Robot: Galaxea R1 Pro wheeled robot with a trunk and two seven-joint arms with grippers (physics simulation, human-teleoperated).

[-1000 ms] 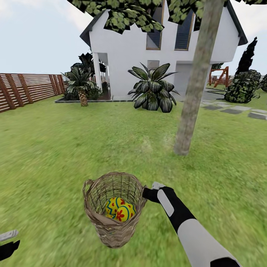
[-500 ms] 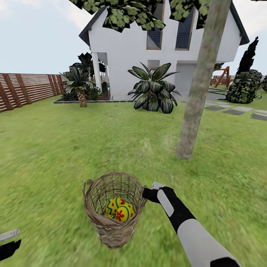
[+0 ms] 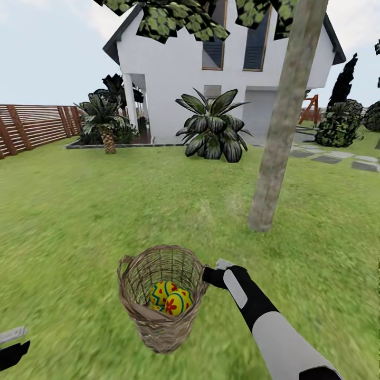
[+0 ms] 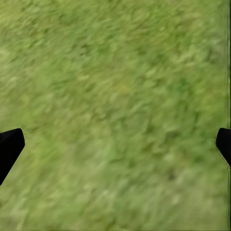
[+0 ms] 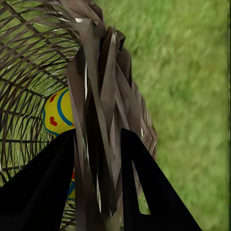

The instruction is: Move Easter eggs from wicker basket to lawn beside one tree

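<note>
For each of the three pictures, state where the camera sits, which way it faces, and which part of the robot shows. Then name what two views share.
Head: faces forward and down over lawn, tree; right arm holds wicker basket.
Left wrist: faces grass past the open left gripper.
Right wrist: faces along right gripper, shut on the basket's rim.
Shared: head and right wrist views both show basket and Easter eggs.

The head view looks forward and down from above both arms, over the lawn [image 3: 79, 221] toward the tree [image 3: 274, 158] and the white house [image 3: 179, 79] far behind, with the wicker basket [image 3: 161, 311] near the lower middle. The right wrist view sits very close against that basket's rim [image 5: 103, 120], looking along its two dark fingers [image 5: 154, 192] through the weave at an egg [image 5: 60, 113]; basket, egg and grass are shared with the head view. The left wrist view faces blurred grass at close range, its fingers [image 4: 9, 147] at the frame's opposite edges.
</note>
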